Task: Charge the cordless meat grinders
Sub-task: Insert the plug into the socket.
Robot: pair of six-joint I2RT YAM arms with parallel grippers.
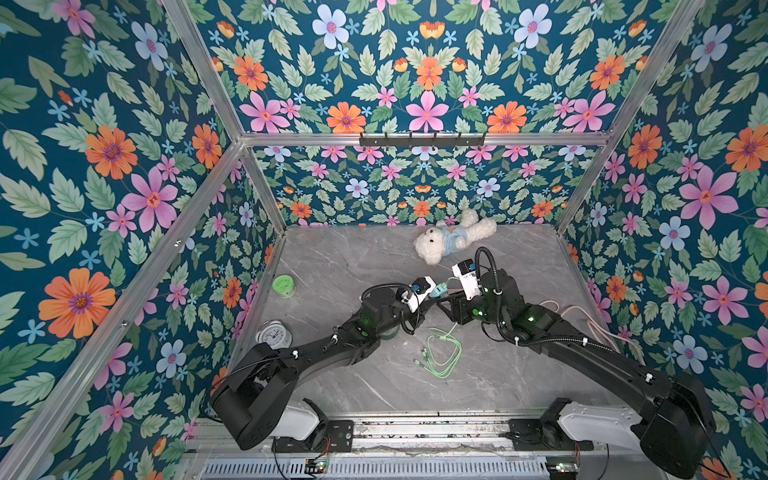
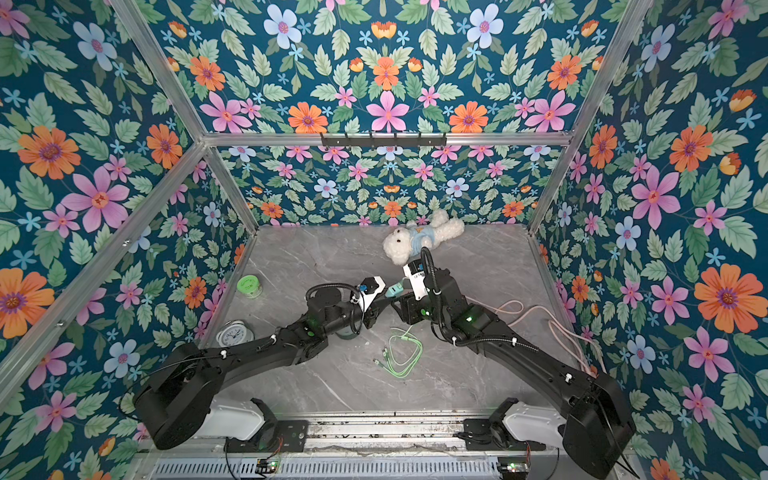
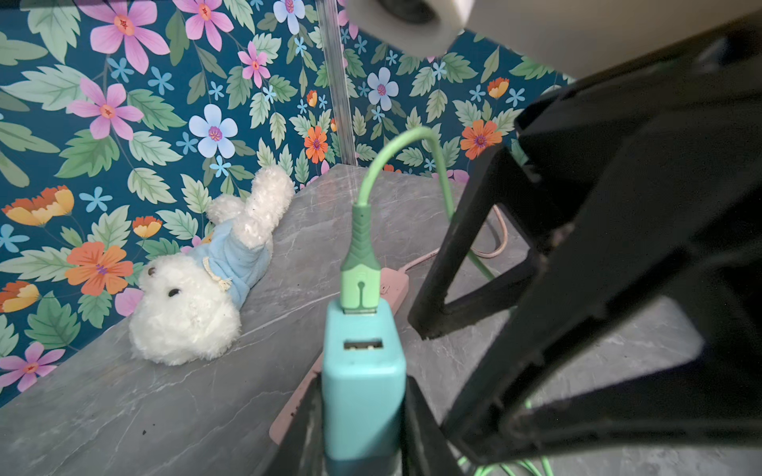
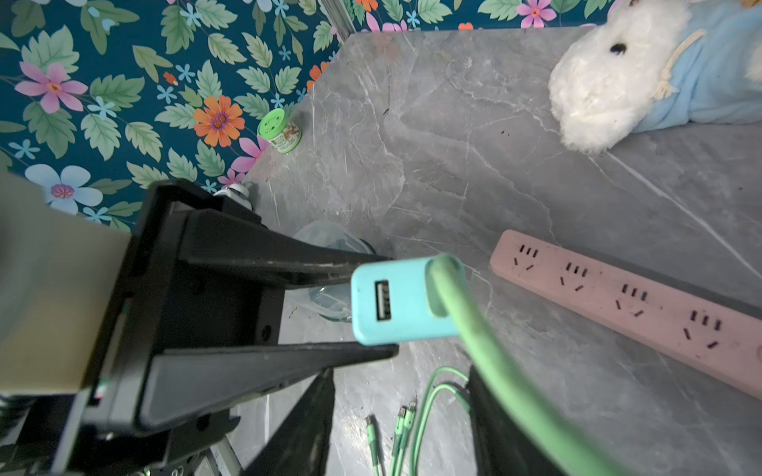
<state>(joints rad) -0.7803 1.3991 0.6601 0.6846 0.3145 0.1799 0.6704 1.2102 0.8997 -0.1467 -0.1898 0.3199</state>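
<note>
— Right wrist view: L arm pose?
— L arm (image 1: 316,353) and R arm (image 1: 590,357) both reach fwd from the near rail. Forearms angle inward, wrists nearly meet mid-table. L gripper (image 4: 383,307) is clamped on the teal USB adapter (image 3: 363,379), held off the table (image 1: 374,386).
— R gripper?
— R gripper (image 4: 400,369) has jaws apart, closed on nothing. Green cable (image 4: 501,371) is plugged into the adapter and passes right by one R finger. Can't tell if it runs btwn the jaws.
— Task obj?
— Meat grinder (image 4: 330,237) stands upright on the table just behind the L gripper fingers, mostly hidden under the L wrist in both top views.
— Counts, near to far?
— 2 arms, 1 cable w/ 3 loose plug ends, 1 alarm clock (image 1: 273,334), 1 grinder, 1 adapter, 1 pink power strip (image 4: 639,305) w/ 4 socket groups showing, 1 green-lid jar (image 1: 284,286), 1 teddy (image 1: 432,247) by the far wall.
</note>
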